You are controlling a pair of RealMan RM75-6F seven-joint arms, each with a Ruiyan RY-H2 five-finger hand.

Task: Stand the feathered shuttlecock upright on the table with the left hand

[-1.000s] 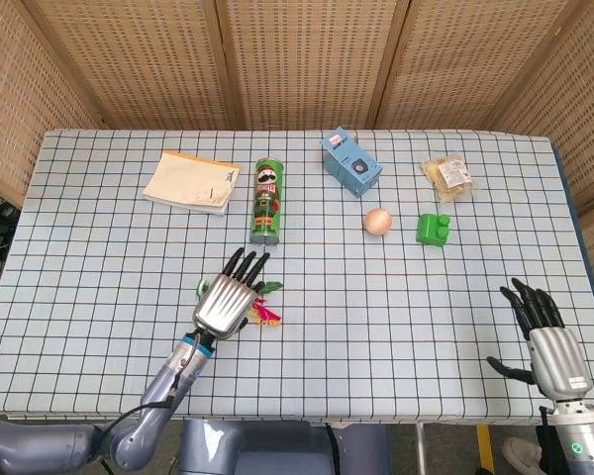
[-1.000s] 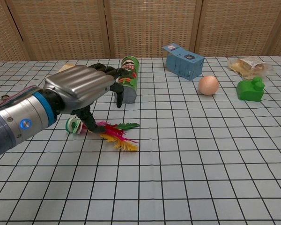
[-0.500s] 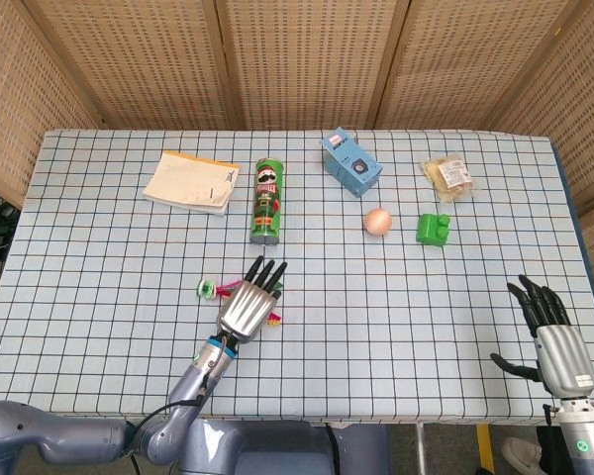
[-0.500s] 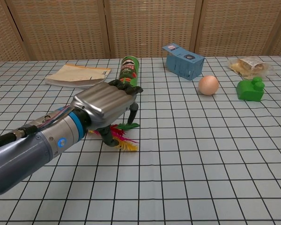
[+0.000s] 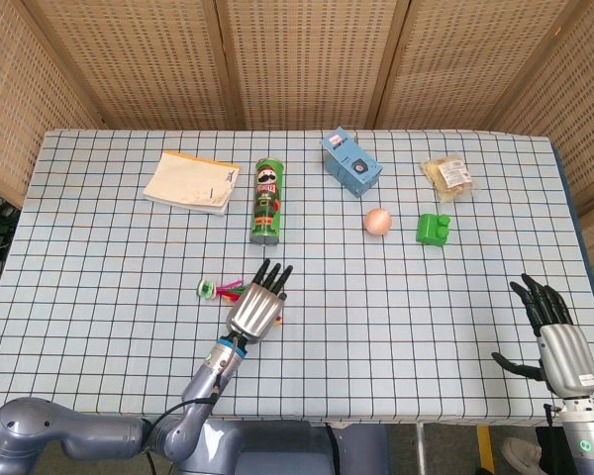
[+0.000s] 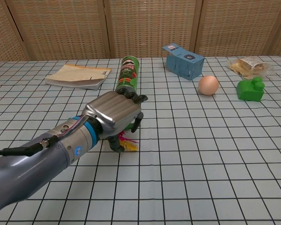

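Observation:
The feathered shuttlecock (image 5: 209, 288) lies on its side on the checked table (image 5: 406, 297), its green-and-white base pointing left. Its pink and yellow feathers (image 6: 128, 146) run right and disappear under my left hand (image 5: 256, 307). That hand hovers palm-down over the feather end with its fingers spread toward the can. In the chest view the left hand (image 6: 114, 112) hides the base, and the thumb hangs down just beside the feathers. I see nothing gripped in it. My right hand (image 5: 557, 338) rests open near the table's front right corner, far from the shuttlecock.
A green chip can (image 5: 266, 201) lies on its side just beyond the left hand's fingertips. A notebook (image 5: 190, 182) lies at the back left. A blue box (image 5: 350, 161), an egg-like ball (image 5: 377, 221), a green block (image 5: 434, 230) and a snack bag (image 5: 447, 176) are at the back right.
My left hand has slid right and a little nearer, off the shuttlecock's base and over its feathers. The shuttlecock still lies flat. The right hand has drifted slightly toward the table's edge.

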